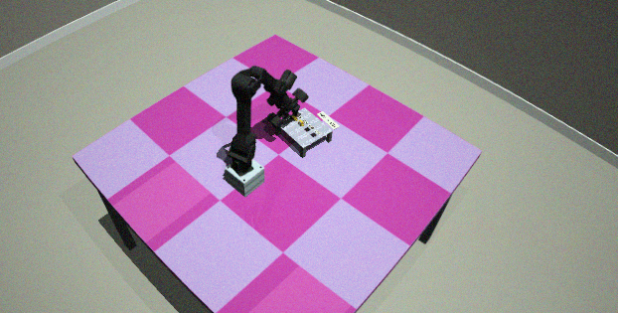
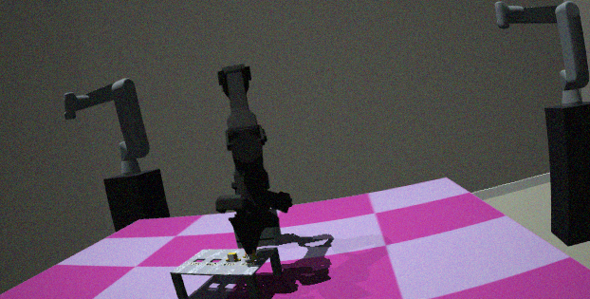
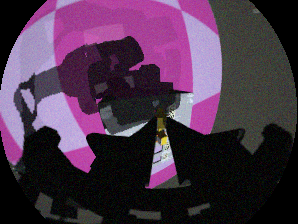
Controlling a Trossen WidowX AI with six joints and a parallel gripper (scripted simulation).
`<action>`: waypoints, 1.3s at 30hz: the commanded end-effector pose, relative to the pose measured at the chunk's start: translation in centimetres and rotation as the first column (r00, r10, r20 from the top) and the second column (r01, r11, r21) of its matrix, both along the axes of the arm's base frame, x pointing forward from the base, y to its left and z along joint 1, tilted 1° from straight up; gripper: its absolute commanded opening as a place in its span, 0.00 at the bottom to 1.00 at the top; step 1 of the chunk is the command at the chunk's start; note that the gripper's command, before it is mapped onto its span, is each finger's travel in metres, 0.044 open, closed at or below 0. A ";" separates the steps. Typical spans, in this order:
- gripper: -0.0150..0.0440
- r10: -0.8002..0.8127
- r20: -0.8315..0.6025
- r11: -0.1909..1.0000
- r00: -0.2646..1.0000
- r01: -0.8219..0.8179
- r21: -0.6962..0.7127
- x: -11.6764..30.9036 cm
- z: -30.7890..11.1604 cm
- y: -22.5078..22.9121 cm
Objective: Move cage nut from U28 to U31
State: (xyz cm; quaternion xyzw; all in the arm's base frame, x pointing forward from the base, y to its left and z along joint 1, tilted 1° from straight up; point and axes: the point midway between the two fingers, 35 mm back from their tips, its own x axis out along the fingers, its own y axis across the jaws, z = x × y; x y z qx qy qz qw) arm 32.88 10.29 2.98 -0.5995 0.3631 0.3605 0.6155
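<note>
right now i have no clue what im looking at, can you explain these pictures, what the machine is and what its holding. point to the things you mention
The machine is one black robot arm on a pale base block [image 1: 244, 180]. At its end is a gripper [image 1: 295, 116] [image 2: 249, 253] [image 3: 161, 119], two fingers that pinch things.

The top picture looks down from high up, the exterior one across the table [image 1: 283, 224] [image 2: 474, 233], and the wrist one out past the fingers.

On the checkered table stands a small rail plate [image 1: 304, 139] [image 2: 185, 270] on legs, with square holes. One yellowish cage nut [image 1: 301, 122] [image 2: 232, 256] sits on it; the fingers are closed on another, mostly hidden, at the plate.

The two gray arms [image 2: 132, 119] [image 2: 572, 45] behind are separate machines.
</note>
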 end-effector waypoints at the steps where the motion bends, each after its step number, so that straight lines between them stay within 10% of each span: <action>1: 0.32 0.003 -0.003 1.000 1.000 -0.003 0.005 0.2 0.2 0.1; 39: 0.32 0.004 -0.037 1.000 0.999 -0.004 0.005 0.6 0.3 0.2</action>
